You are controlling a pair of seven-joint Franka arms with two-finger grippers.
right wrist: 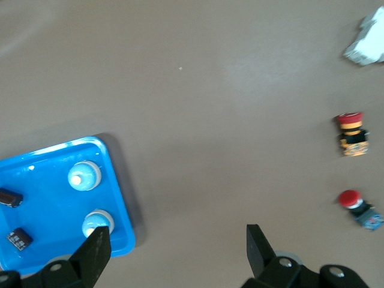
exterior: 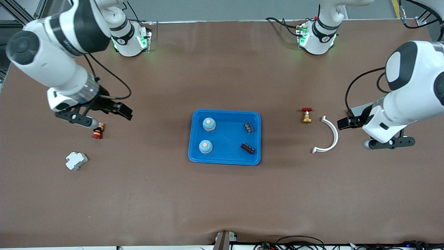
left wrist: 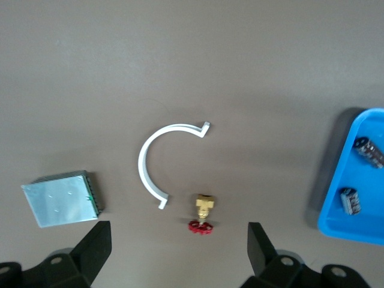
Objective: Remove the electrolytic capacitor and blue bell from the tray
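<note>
Two blue dome bells [exterior: 208, 124] [exterior: 205, 146] and two dark capacitors [exterior: 248, 127] [exterior: 247, 148] lie in the blue tray [exterior: 225, 111] at the table's middle. The right wrist view shows the bells [right wrist: 84, 175] [right wrist: 97, 223] and capacitors [right wrist: 10, 197] [right wrist: 19, 237] in the tray [right wrist: 42, 240]. My right gripper [exterior: 104, 116] [right wrist: 178, 252] hangs open and empty over bare table beside a red push button [exterior: 97, 131]. My left gripper [exterior: 347, 123] [left wrist: 180, 252] is open and empty too, over the table next to a white curved clip [exterior: 329, 135].
A brass valve with a red handle [exterior: 306, 115] [left wrist: 204, 213] lies between the clip [left wrist: 157, 159] and the tray [left wrist: 360, 180]. A finned metal block [left wrist: 60, 198] lies under the left arm. Toward the right arm's end lie two red buttons [right wrist: 351, 135] [right wrist: 357, 207] and a white part [exterior: 76, 160].
</note>
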